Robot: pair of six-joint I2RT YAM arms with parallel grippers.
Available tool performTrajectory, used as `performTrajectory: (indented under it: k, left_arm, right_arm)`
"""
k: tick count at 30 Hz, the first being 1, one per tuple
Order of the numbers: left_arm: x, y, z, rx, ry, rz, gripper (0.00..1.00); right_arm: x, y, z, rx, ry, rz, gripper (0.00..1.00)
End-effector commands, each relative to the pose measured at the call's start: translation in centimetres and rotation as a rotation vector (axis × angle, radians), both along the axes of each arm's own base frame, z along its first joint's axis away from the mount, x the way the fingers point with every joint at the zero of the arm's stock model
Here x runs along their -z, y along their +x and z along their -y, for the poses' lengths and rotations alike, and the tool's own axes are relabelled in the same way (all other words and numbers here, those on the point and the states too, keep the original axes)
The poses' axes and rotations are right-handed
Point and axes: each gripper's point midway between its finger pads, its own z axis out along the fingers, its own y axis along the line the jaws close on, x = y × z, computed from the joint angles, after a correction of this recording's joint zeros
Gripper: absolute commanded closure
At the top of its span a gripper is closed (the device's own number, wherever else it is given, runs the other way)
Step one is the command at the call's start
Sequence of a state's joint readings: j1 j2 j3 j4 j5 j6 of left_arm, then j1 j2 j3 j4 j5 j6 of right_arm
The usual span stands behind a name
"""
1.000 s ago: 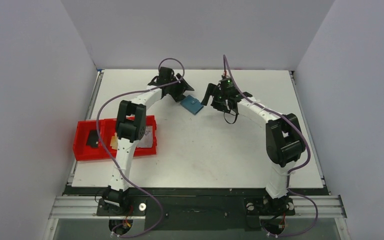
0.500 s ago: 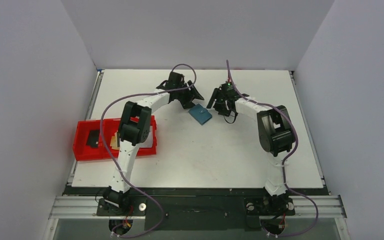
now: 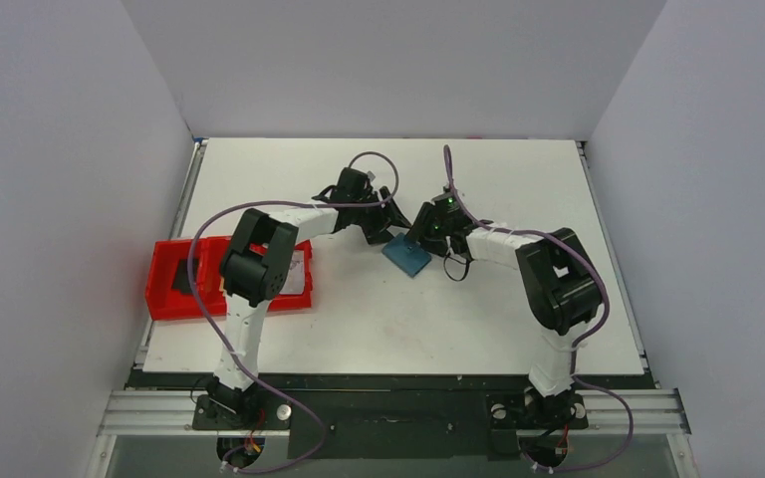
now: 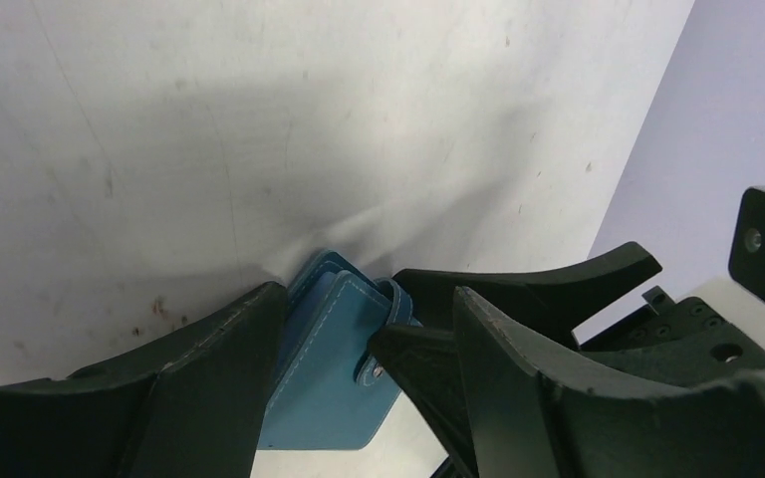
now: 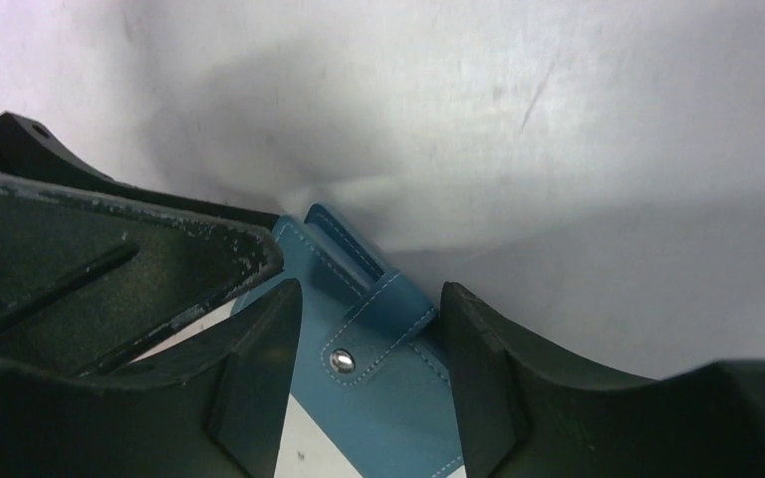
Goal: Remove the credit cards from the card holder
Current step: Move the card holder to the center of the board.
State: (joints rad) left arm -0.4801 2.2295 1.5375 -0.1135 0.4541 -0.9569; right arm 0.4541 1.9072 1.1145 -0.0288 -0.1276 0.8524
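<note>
The right end effector [image 5: 371, 299] hangs over the card holder [image 3: 405, 256] with its jaws partly apart, straddling the darker tab [image 5: 383, 319] and its snap without clearly pinching it. The left end effector [image 4: 369, 304] is partly closed on the holder's other end, one finger against its edge, gripping it. The holder lies flat on the desk [image 3: 408, 329], well to the right of the red tray [image 3: 159, 301], about level with the tray's far rim. A dark card [image 3: 181, 278] sits in the tray's left compartment; no card shows in the holder.

To do this step well, the left fingers should pin the pouch while the right closes squarely on the tab, so that it lifts without dragging the holder.

A second ago the holder lay further back than the tray, the right jaws were wider and stood beside it; both arms have since come nearer.
</note>
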Motion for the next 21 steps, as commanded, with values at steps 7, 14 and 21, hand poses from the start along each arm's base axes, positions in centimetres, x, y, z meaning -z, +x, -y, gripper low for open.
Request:
performTrajectory:
  k: [7, 14, 21]
  left_arm:
    - [1.4, -7.5, -0.4, 0.031, 0.037, -0.063, 0.39]
    - [2.1, -11.9, -1.4, 0.063, 0.051, -0.104, 0.38]
    - [-2.4, -10.7, -2.6, 0.105, 0.122, 0.031, 0.31]
  right_arm:
    - [0.9, -8.5, -0.8, -0.008, 0.014, -0.024, 0.51]
    - [2.8, -14.5, -2.0, -0.079, 0.013, -0.052, 0.50]
    - [3.1, -16.1, -0.4, -0.089, -0.072, -0.049, 0.48]
